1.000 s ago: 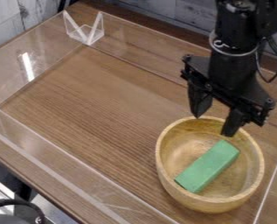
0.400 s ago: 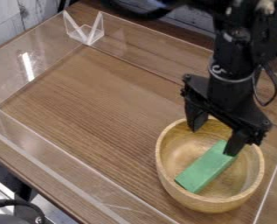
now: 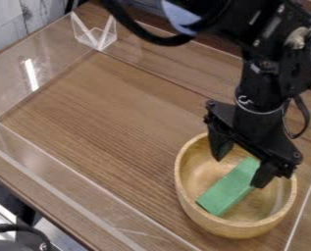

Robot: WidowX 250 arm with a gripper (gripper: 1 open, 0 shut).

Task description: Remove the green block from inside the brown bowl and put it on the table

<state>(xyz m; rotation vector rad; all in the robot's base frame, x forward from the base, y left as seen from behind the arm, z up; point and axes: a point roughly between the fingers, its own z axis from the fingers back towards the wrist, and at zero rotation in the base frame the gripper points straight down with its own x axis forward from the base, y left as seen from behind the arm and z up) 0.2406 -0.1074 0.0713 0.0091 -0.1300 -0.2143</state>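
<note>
So pincer (image 3: 248, 165) (jaws apart) sits w/in brown bowl (image 3: 197, 166) rim, straddling green block (image 3: 230, 190).

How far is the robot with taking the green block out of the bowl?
Nothing is finished: the green block lies inside the brown bowl. In hand: the gripper hangs open over the bowl, pointing down, its fingers on either side of the block's upper end, not closed on it. Left to do: close on the block, lift it out and set it on the table.
</note>
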